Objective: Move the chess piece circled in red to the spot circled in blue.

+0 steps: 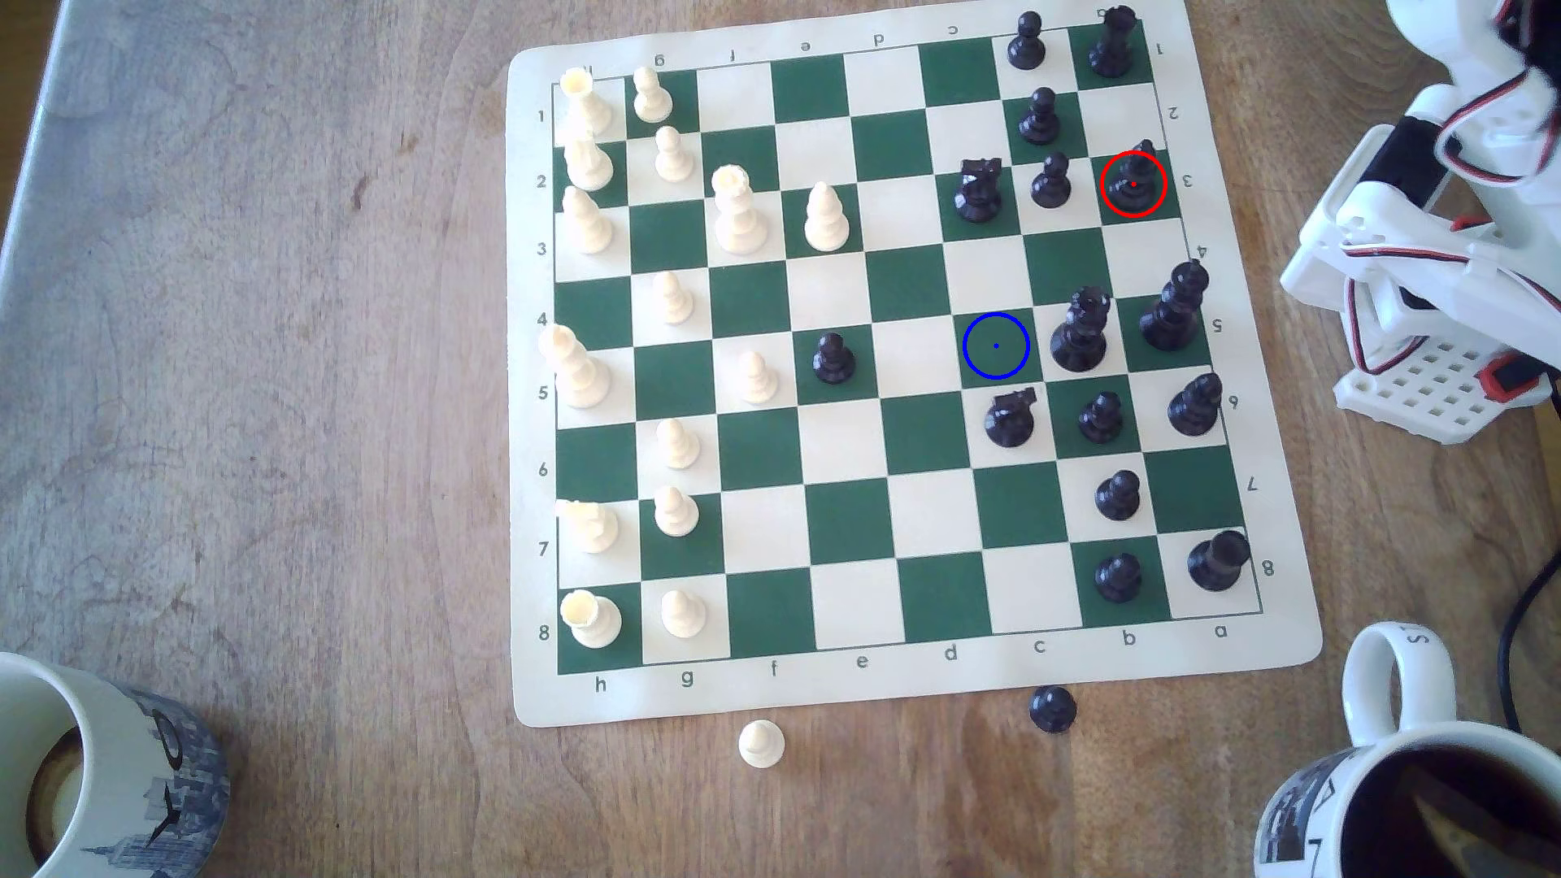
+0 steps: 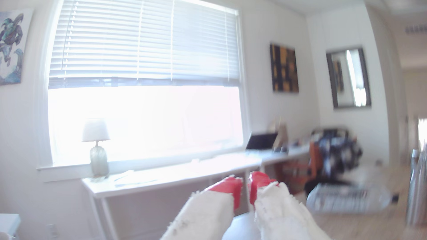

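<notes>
Black and untouched, the bishop (image 1: 1134,179) stands inside the red ring on the chessboard (image 1: 853,523), at the edge nearest the folded arm (image 1: 1436,253). The blue-ringed square (image 1: 996,345) lies diagonally inward from the bishop; a black knight (image 1: 977,187), a pawn (image 1: 1051,179) and the queen (image 1: 1082,329) crowd the way, likely calling for a lift over them. From the wrist, the gripper (image 2: 245,184) points at a window (image 2: 145,80), red-tipped fingers (image 2: 231,187) nearly together, pinching nothing.

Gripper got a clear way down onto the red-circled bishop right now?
Probably yes, from above. The bishop stands at the board's edge nearest the arm, its closest neighbour a pawn one square over. The gripper, near shut and empty, faces the room and must swing down first.
</notes>
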Robot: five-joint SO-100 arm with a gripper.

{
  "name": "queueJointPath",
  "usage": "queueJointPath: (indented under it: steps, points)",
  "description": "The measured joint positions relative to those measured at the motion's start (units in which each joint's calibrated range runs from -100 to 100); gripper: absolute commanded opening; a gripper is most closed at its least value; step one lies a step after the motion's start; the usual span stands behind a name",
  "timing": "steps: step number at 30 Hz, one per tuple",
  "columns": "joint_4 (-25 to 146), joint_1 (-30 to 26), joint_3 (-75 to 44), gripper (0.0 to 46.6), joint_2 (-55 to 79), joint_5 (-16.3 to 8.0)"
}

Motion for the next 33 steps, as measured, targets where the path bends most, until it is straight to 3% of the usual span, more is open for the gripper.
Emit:
queueJointPath:
  steps: [1, 2, 5, 7, 8, 14, 21, 26, 33]
  points:
    - [4.9, 0.4, -1.4, 0.3, 0.0, -2.1]
    - [10.1, 1.0, -3.1, 0.2, 0.0, -3.6]
    - [23.6, 2.4, -6.0, 0.3, 0.0, -5.0]
    - [27.6, 2.7, -7.5, 0.4, -0.1, -3.9]
    - [33.2, 2.7, -10.8, 1.4, 1.2, -2.1]
    - [52.4, 3.9, -20.1, 4.6, 11.4, 0.4]
    - [67.2, 3.8, -29.4, 12.1, 29.5, 0.0]
    - [68.0, 3.7, -29.6, 15.7, 37.4, -1.1]
    - [63.8, 1.1, -23.6, 13.2, 40.2, -1.6]
